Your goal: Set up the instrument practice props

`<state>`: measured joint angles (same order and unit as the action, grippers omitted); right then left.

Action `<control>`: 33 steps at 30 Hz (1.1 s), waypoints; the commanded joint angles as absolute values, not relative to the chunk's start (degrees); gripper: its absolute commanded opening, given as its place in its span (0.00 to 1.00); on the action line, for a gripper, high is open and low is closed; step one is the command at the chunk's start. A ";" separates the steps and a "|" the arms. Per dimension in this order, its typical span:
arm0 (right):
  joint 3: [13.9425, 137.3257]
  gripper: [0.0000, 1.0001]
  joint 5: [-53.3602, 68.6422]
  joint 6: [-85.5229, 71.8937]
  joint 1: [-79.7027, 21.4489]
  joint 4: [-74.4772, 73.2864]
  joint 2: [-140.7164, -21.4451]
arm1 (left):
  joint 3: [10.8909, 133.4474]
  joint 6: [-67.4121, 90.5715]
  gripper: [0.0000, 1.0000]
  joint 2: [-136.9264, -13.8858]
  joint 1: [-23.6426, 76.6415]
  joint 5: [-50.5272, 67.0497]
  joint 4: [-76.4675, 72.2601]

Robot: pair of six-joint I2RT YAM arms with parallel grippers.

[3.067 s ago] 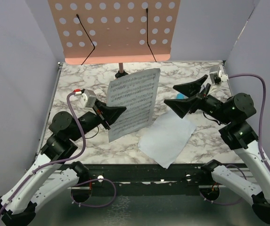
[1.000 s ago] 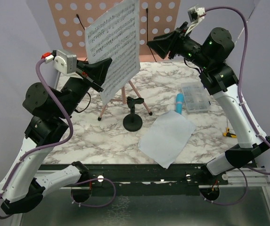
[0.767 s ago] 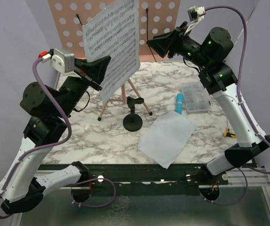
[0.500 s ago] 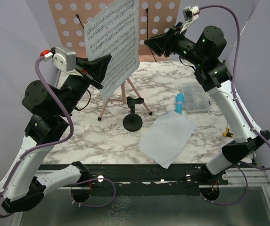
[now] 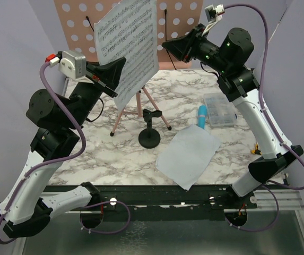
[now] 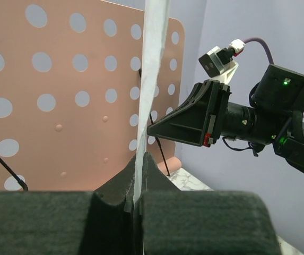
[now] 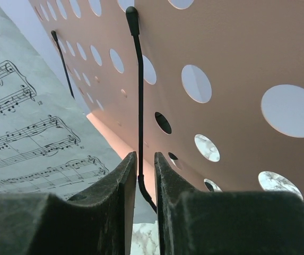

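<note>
Pinching a sheet-music page aloft at upper centre, my left gripper fronts the pink music stand. Jaws of my right gripper straddle its black wire, narrowly apart. At right, I can't make out what the clear compartment box holds.

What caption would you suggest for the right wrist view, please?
Right gripper straddling the pink music stand's black retaining wire, sheet-music page alongside.

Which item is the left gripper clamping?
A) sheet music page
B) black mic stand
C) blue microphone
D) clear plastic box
A: the left gripper is pinched shut on the edge of the sheet music page, holding it up in front of the pink stand.
</note>
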<state>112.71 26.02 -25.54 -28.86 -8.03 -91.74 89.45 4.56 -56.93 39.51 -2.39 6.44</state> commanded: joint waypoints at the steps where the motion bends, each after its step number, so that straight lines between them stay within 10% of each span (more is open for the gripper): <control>1: 114.53 0.21 27.27 -26.19 -28.74 -6.21 -92.36 | 91.04 2.77 0.00 -57.45 39.73 -3.78 4.12; 33: 111.42 0.01 31.17 -24.33 -28.77 -3.78 -89.09 | 92.90 -5.64 0.00 -62.38 39.68 -6.92 0.44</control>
<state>112.60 28.03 -25.50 -28.86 -6.17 -91.83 91.00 -3.57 -61.39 39.51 -5.87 1.80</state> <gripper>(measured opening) 0.009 0.002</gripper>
